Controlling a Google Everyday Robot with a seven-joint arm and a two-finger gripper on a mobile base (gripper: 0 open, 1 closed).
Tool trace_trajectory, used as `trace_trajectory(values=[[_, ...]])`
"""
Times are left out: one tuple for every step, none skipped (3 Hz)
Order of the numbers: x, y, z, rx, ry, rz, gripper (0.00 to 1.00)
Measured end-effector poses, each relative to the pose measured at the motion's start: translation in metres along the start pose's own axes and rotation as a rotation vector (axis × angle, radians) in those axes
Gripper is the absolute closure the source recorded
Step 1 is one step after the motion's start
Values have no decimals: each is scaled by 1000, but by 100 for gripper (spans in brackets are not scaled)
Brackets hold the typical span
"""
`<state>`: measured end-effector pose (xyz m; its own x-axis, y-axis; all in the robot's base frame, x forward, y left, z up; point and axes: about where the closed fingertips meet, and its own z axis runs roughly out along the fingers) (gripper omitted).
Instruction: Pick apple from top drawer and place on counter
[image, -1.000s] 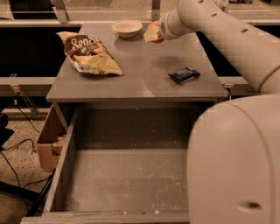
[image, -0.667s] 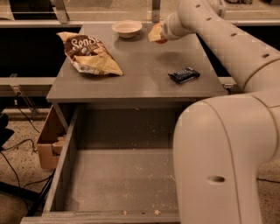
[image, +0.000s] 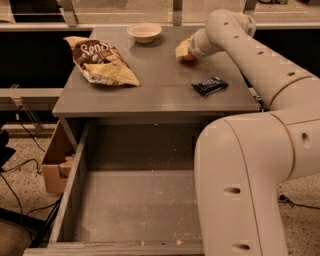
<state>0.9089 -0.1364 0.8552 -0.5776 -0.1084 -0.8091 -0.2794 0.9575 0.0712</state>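
My gripper (image: 184, 50) is low over the far right part of the counter (image: 160, 85), to the right of the pale bowl. It is shut on the apple (image: 189, 57). Only a red-orange sliver of the apple shows under the yellowish fingers (image: 181, 48), at or just above the counter surface. The top drawer (image: 135, 200) is pulled fully open below the counter's front edge. Its crumb-speckled floor holds no object. My arm hides the drawer's right side.
A pale bowl (image: 144, 32) stands at the counter's back. A brown and yellow chip bag (image: 102, 61) lies at the left, and a dark snack bar (image: 210, 85) at the right front. A cardboard box (image: 54, 162) sits left of the drawer. My arm (image: 250, 165) fills the right foreground.
My gripper has moved down and slightly toward the counter's front with the apple, from above the surface to about counter level. The arm's near link has shifted left.
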Motion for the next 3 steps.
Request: trace_trajectory(values=[[17, 6, 18, -8, 42, 24, 98], [11, 6, 13, -8, 42, 24, 76], [8, 6, 11, -8, 42, 24, 52]])
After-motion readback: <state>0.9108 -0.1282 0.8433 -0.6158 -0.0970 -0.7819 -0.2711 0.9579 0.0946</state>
